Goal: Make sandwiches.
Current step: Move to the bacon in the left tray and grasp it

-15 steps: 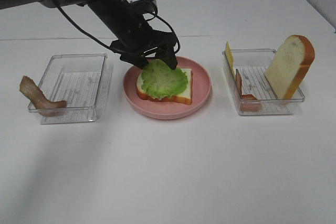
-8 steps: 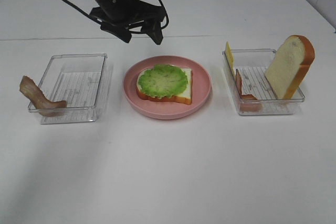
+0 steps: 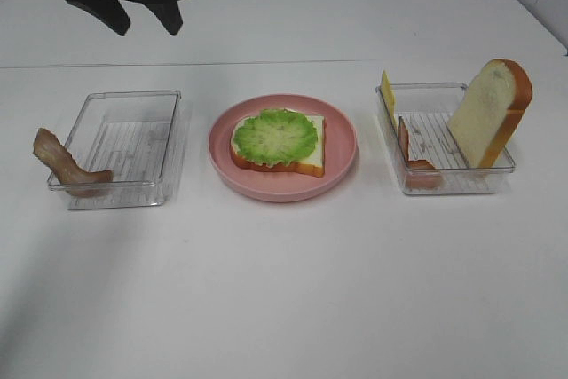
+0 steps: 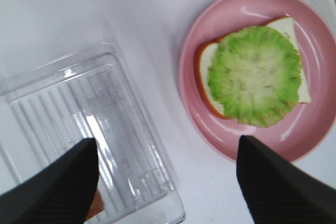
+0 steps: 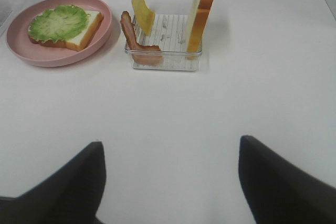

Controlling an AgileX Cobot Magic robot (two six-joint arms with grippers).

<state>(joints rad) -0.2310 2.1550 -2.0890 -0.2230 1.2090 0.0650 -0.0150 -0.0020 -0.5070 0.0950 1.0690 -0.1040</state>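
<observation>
On the pink plate (image 3: 342, 144) lies one bread slice (image 3: 311, 161) with a green lettuce leaf (image 3: 275, 137) on top; the left wrist view shows the same lettuce (image 4: 255, 82). My left gripper (image 3: 146, 24) hangs open and empty, high over the far left, beyond the left tray (image 3: 124, 144). One bacon strip (image 3: 62, 164) drapes over that tray's left edge. The right tray (image 3: 444, 144) holds a yellow cheese slice (image 3: 388, 95), a bacon strip (image 3: 410, 153) and an upright bread slice (image 3: 490, 113). My right gripper (image 5: 170, 182) is open over bare table, short of its tray (image 5: 165, 61), and is outside the exterior view.
The white table stretches wide in front of the plate and trays. A seam runs across it behind the trays. The left tray (image 4: 79, 119) has nothing inside it but a bit of bacon (image 4: 94, 208) at one edge.
My left gripper has left the lettuce lying on the bread, risen, and drawn back to the far left. The right arm's view gives no sign of movement.
</observation>
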